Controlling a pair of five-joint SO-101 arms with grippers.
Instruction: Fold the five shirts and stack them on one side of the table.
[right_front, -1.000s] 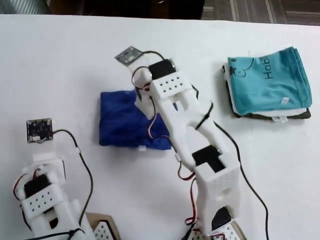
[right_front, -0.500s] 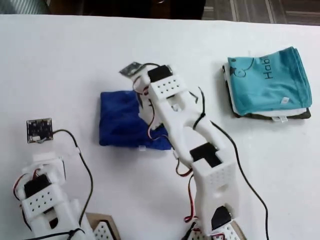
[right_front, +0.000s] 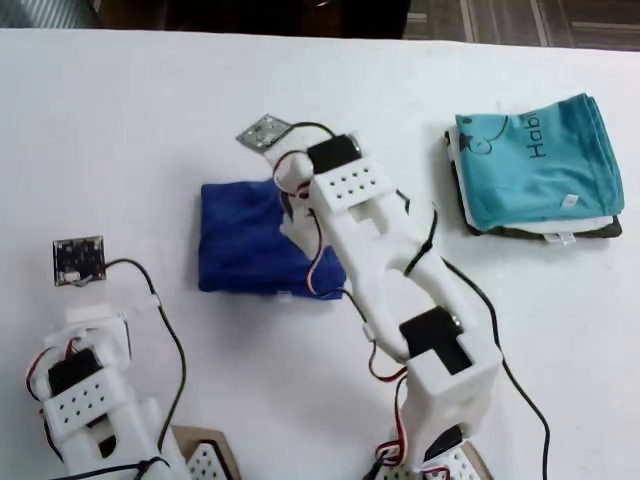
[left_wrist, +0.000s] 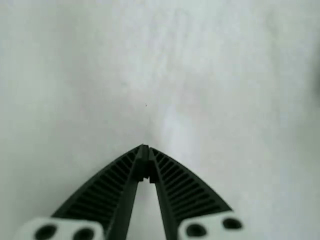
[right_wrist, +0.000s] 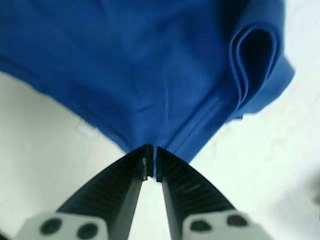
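A folded blue shirt (right_front: 240, 245) lies mid-table; in the right wrist view the blue shirt (right_wrist: 125, 65) shows a rolled fold at one corner. My right gripper (right_wrist: 151, 162) sits at the shirt's hem with its fingers pinched together on the edge of the cloth. From above, the right arm (right_front: 350, 200) leans over the shirt's right side. At the far right lies a stack of folded shirts (right_front: 535, 160) with a teal one on top. My left gripper (left_wrist: 145, 162) is shut over bare white table, and the left arm (right_front: 85, 395) rests at the near left corner.
The white table (right_front: 130, 130) is bare to the left and behind the blue shirt. Cables and small camera boards (right_front: 78, 260) trail from both arms. The table's far edge (right_front: 300, 35) runs along the top of the high view.
The right arm has swung a little to the right over the blue shirt's right edge, and that edge has shifted slightly with it. The left arm has stayed put.
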